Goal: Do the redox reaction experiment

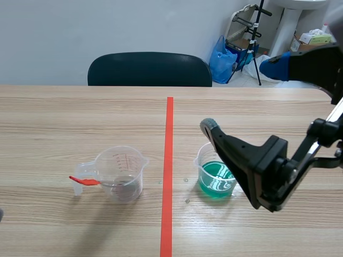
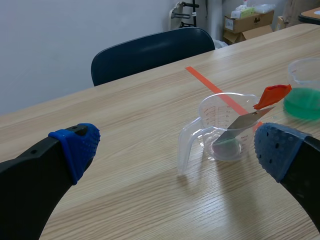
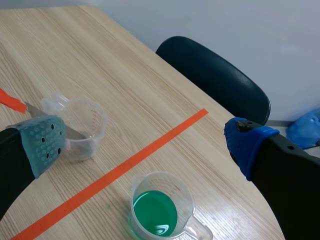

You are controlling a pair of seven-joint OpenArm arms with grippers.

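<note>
The wooden table (image 1: 64, 118) is split down its middle by an orange-red tape line (image 1: 168, 160), and a dark chair (image 1: 150, 68) is pushed in at the far edge. The layout looks deliberate. One vessel stands on each side of the line, so each arm probably has its own to work with.

The right gripper (image 3: 145, 144) hangs above the table with its fingers spread wide and nothing between them. The measuring cup of green liquid (image 1: 216, 174) stands upright on the right half, below the gripper and in line with the gap between its fingers, but not touched. In the scene view the lower finger lies over the cup's far rim. That pose suits a descent onto the cup, probably to lift and pour it.

The left gripper (image 2: 177, 149) is held well above the table and is likewise wide open and empty. The clear measuring cup (image 1: 123, 172) stands ahead of it on the left half, nearer its right finger and apart from both pads. Something pale lies in the cup's bottom; what it is cannot be told.

A spatula (image 1: 86, 181) leans in the clear cup, its metal blade down inside and its orange handle out over the rim, likely left so for an easy pinch
</note>
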